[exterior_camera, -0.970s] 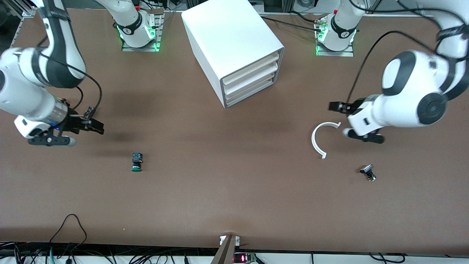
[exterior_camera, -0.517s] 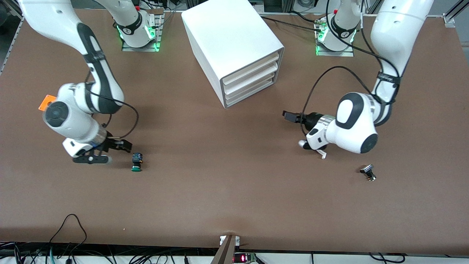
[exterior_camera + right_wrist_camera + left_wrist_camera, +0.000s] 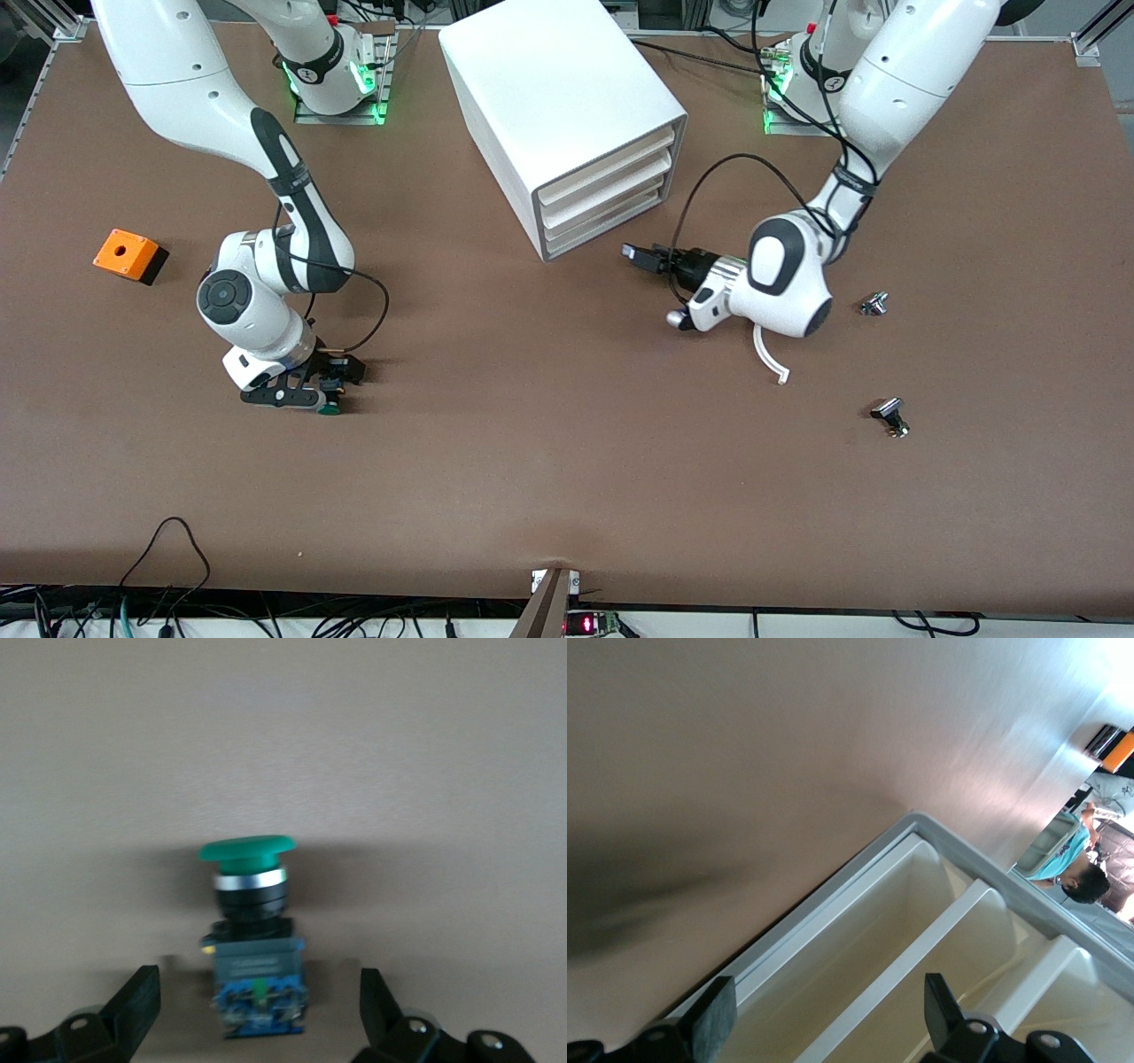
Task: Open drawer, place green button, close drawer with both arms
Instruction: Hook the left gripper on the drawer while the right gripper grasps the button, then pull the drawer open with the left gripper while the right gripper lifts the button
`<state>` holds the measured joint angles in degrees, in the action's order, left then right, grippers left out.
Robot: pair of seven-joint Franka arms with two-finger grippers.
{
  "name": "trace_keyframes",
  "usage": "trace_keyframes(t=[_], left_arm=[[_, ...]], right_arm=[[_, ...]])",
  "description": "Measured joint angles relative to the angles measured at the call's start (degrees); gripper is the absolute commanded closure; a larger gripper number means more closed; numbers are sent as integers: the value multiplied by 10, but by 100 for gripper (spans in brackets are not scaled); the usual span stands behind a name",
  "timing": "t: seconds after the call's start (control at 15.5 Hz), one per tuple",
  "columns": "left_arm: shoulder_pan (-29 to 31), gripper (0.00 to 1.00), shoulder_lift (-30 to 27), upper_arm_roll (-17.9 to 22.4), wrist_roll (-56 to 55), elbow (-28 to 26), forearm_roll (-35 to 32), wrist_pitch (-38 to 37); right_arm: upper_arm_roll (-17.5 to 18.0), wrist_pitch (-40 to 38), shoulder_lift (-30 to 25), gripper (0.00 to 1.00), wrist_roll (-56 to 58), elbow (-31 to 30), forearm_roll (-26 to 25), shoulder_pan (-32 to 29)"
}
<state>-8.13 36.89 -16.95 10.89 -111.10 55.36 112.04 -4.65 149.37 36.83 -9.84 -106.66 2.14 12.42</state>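
Down on the brown table, the small push button with its round green cap and black-blue body [image 3: 252, 930] is lying well toward the right arm's end from the large white boxy cabinet [image 3: 567, 115]. The right gripper [image 3: 330, 383] is straddling it, fingers [image 3: 133, 1001] spread and not touching. The left gripper [image 3: 824, 1014] is hovering just in front of the cabinet's lowest white tray drawer [image 3: 611, 223] (shut), fingers parted, grasping nothing.

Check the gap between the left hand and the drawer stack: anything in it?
Nothing. The front view shows bare table between the open left hand and the cabinet, whose lowest drawer is shut.
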Motion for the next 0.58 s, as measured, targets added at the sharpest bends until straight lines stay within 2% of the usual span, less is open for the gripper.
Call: trace_keyframes(t=[0.13,0.26,0.39,0.45,0.58], left_arm=[[-12,8,0,-15,0,-6,0,5],[-21,8,0,-26,0,-12,6,8],[-23,15,0,-37,0,-23,10,25],[-23,21,0,-44,0,-29,10,39],[-23,38,0,-62,0,-42,10,69]], right_arm=[[0,0,2,33,0,3,0,-6],[0,0,2,54,0,3,0,-6],[1,0,3,64,1,3,0,-3],[1,0,3,72,1,3,0,-1],[2,0,3,78,1,4,0,2]])
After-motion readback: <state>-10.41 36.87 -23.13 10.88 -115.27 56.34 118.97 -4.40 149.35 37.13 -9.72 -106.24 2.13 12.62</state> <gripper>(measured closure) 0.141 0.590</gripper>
